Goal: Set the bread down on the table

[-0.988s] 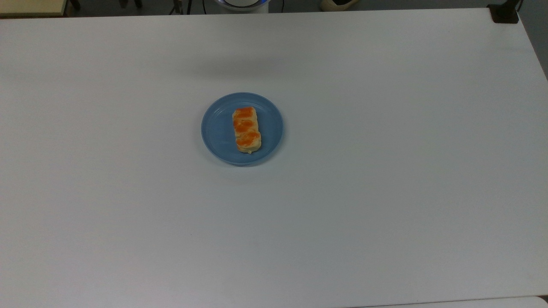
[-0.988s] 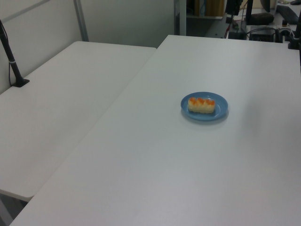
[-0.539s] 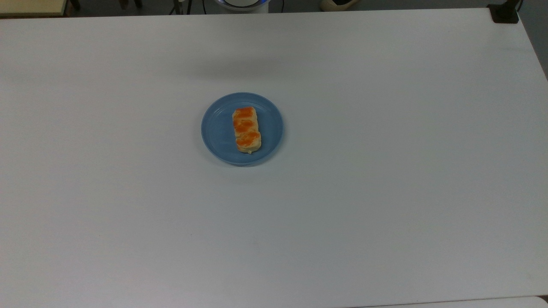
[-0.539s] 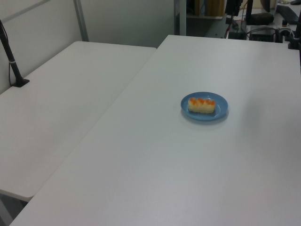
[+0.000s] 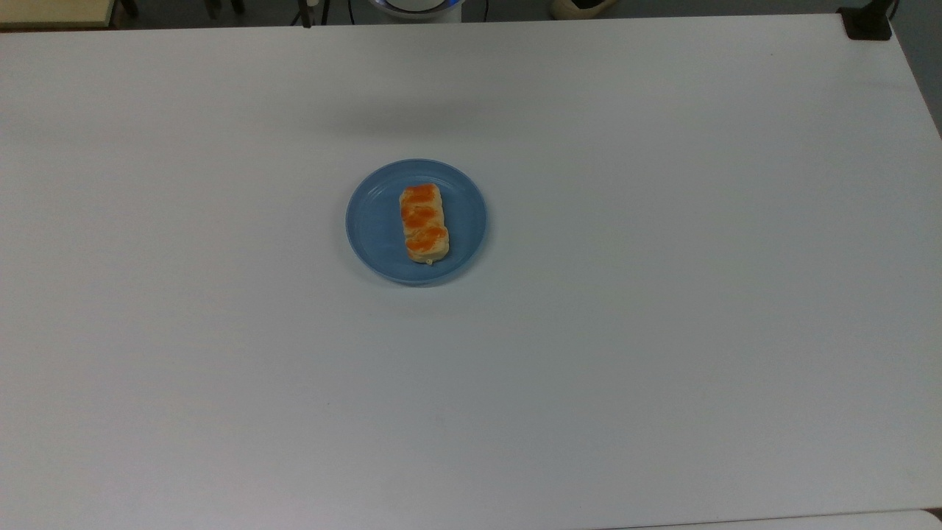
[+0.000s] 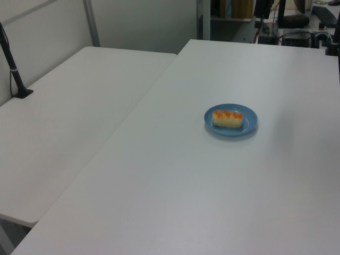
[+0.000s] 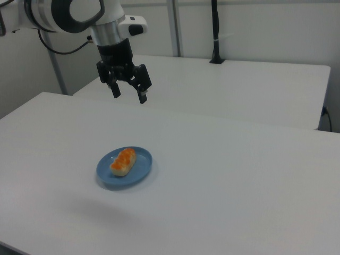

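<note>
The end effector (image 7: 129, 95) hangs in the air above the white surface (image 7: 239, 175), fingers spread apart and gripping nothing. The bread (image 7: 123, 161) lies flat on the round blue plate (image 7: 139, 171), below the end effector and well apart from it, slightly toward the right view's bottom. Three orange glazed patches face upward.

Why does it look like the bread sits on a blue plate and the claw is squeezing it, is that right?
Not quite. The bread sits on the blue plate, but the gripper isn't squeezing it: the right view shows it open, high above the table.
</note>
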`<action>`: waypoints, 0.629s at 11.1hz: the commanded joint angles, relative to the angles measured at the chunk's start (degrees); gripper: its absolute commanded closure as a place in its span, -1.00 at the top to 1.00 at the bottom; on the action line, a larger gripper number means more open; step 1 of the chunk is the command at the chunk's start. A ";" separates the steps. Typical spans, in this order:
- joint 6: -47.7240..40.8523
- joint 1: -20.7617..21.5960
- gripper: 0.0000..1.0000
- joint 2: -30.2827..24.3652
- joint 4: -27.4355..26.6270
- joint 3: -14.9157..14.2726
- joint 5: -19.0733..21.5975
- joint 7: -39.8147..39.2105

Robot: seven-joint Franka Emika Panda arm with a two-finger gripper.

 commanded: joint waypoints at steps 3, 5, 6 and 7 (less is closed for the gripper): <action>-1.08 0.88 1.00 -0.07 0.07 -0.57 -0.05 -1.32; -0.82 0.79 1.00 0.11 -0.01 -0.57 -0.05 -1.67; -1.08 0.79 1.00 0.19 -0.10 -0.57 -0.14 -2.28; -1.52 0.79 1.00 0.54 -0.54 -0.57 -0.14 -4.20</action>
